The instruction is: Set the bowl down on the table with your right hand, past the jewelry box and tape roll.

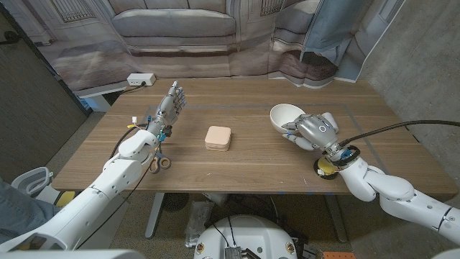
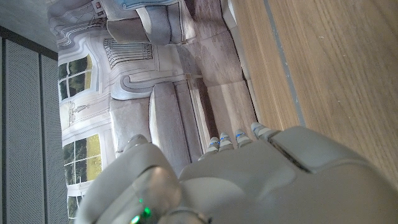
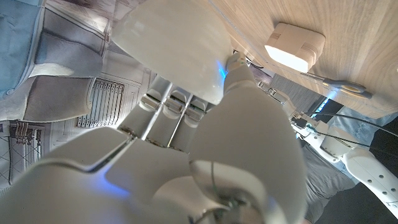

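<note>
A wooden table [image 1: 259, 162] stands before a printed backdrop [image 1: 180, 29] of a sofa and panelled walls; a white power strip [image 1: 141, 79] sits on its far left corner. The right hand [image 1: 315, 131] grips a white bowl [image 1: 286, 116] at the table's right side, fingers wrapped on its rim, the bowl tilted and seemingly just above the wood. To the bowl's left, well apart, lies the beige jewelry box [image 1: 218, 138]. A yellow tape roll [image 1: 327, 167] lies near, under the right wrist. The left hand [image 1: 167, 108] holds nothing, fingers straight and apart, on the left. Scissors [image 1: 159, 160] lie beside the left forearm.
</note>
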You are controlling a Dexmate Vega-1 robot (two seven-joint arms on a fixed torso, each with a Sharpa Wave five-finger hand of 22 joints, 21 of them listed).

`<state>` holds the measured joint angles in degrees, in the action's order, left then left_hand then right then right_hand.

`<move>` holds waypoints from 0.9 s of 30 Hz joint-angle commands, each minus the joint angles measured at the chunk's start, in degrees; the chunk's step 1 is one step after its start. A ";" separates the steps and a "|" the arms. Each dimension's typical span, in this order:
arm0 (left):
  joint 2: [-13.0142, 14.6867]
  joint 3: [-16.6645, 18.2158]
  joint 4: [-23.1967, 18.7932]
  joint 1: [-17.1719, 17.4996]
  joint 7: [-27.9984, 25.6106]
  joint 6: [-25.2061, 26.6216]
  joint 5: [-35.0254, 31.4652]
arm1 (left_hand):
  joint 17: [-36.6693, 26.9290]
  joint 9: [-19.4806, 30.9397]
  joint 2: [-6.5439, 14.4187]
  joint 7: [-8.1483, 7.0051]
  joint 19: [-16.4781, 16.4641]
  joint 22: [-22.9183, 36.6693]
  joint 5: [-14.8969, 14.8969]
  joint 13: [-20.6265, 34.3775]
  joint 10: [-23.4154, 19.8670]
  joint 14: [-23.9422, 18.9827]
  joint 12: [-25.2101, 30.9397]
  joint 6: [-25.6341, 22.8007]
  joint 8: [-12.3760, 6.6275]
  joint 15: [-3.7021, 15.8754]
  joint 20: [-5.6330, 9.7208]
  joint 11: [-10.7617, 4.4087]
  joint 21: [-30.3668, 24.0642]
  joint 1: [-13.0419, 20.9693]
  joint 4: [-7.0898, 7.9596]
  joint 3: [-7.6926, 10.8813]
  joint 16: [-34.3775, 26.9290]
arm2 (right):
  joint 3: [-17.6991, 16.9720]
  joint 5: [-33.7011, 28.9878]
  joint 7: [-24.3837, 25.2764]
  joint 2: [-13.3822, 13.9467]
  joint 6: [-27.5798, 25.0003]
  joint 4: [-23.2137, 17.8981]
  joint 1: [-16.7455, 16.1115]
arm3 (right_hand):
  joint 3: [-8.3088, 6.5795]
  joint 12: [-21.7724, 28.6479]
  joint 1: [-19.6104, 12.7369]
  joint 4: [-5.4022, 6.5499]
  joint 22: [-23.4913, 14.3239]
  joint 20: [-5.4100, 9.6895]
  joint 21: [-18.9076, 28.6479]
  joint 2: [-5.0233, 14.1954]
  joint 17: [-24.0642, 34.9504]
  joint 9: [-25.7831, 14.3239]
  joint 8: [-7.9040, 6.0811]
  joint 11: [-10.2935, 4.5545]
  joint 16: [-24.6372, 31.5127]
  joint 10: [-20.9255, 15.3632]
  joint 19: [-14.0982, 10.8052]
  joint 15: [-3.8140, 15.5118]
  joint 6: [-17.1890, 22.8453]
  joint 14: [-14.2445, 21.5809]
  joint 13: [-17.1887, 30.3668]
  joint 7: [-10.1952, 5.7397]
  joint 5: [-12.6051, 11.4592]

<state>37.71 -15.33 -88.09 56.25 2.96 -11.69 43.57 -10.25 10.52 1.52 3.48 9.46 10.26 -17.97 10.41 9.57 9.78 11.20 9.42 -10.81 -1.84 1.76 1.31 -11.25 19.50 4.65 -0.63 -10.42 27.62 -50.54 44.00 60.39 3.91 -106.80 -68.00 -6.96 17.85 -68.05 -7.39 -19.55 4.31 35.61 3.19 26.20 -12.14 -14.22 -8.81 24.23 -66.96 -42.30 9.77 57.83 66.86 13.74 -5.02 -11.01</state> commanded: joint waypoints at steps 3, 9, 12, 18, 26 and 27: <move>-0.02 -0.06 0.41 -0.41 0.10 0.31 -0.05 | -0.18 0.14 0.40 0.11 4.06 0.13 0.33 0.18 1.32 2.88 0.31 0.38 -0.39 -0.27 0.89 0.16 -0.15 0.62 0.08 -0.28 -0.28 | -0.87 -0.07 0.72 0.67 -1.22 -1.74 -2.95 | 0.08 0.27 -3.30 0.12 -0.06 7.43 0.43 3.57 0.37 -0.25 -0.17 -1.79 -0.02 -2.15 0.31 3.81 5.71 3.47 0.18 -5.56 -0.26; -0.27 -0.25 1.03 -0.92 0.51 0.23 -0.02 | -0.17 0.14 0.44 0.14 4.07 0.13 0.34 0.18 1.31 2.87 0.31 0.37 -0.39 -0.29 0.89 0.11 -0.16 0.66 0.07 -0.33 -0.28 | -1.22 0.00 0.73 1.23 -1.42 -2.21 -4.03 | 0.11 0.26 -3.29 0.13 -0.06 7.42 0.58 3.57 0.42 -0.25 -0.15 -1.82 -0.04 -2.26 0.36 3.81 5.72 3.51 0.21 -5.59 -0.27; -0.40 -0.37 1.36 -1.21 0.72 0.27 0.01 | -0.17 0.14 0.45 0.15 4.08 0.13 0.34 0.18 1.37 2.89 0.29 0.36 -0.39 -0.27 0.89 0.08 -0.16 0.67 0.07 -0.35 -0.28 | -1.30 0.06 0.73 1.41 -1.38 -2.27 -4.43 | 0.14 0.19 -3.25 0.16 -0.05 7.40 0.68 3.59 0.46 -0.26 -0.14 -1.77 -0.07 -2.21 0.41 3.81 5.77 3.53 0.21 -5.62 -0.27; -0.56 -0.50 1.75 -1.63 0.82 0.30 -0.03 | -0.17 0.14 0.48 0.13 4.09 0.13 0.34 0.18 1.40 2.89 0.28 0.37 -0.39 -0.28 0.89 0.16 -0.16 0.70 0.06 -0.39 -0.28 | -1.69 0.07 1.16 1.90 -1.59 -2.82 -5.60 | 0.18 0.16 -3.24 0.17 -0.04 7.40 0.87 3.58 0.53 -0.27 -0.11 -1.78 -0.12 -2.30 0.48 3.81 5.77 3.55 0.25 -5.64 -0.27; -0.60 -0.56 1.67 -1.96 0.70 0.38 -0.19 | -0.17 0.14 0.52 0.16 4.10 0.13 0.35 0.18 1.39 2.89 0.28 0.39 -0.38 -0.30 0.89 0.14 -0.16 0.75 0.06 -0.46 -0.28 | -2.60 -0.05 2.32 2.81 -2.39 -4.01 -7.99 | 0.25 -0.01 -3.18 0.23 -0.02 7.41 1.18 3.61 0.64 -0.28 -0.05 -1.77 -0.20 -2.22 0.62 3.80 5.76 3.59 0.28 -5.67 -0.28; -0.58 -0.57 1.66 -1.98 0.72 0.36 -0.23 | -0.17 0.14 0.53 0.16 4.10 0.13 0.35 0.18 1.38 2.90 0.28 0.37 -0.38 -0.28 0.89 0.16 -0.16 0.75 0.06 -0.47 -0.27 | -2.72 -0.16 2.53 2.90 -2.58 -4.13 -8.30 | 0.25 -0.01 -3.19 0.23 -0.02 7.41 1.21 3.62 0.65 -0.28 -0.05 -1.80 -0.21 -2.24 0.63 3.81 5.79 3.60 0.29 -5.66 -0.28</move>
<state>37.26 -15.75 -86.66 54.76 3.57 -11.39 43.50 -10.25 10.52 1.82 3.48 9.46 10.26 -17.97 10.41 9.57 9.78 11.20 9.42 -10.81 -1.84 1.76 1.31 -11.25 19.80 4.48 -0.81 -10.42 25.89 -50.51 45.39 62.25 2.26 -109.61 -73.55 -6.86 17.72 -68.14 -7.33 -19.40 4.19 36.28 3.10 26.68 -12.14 -14.18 -8.91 23.88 -67.04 -41.98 9.96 57.83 67.06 13.69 -5.02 -11.04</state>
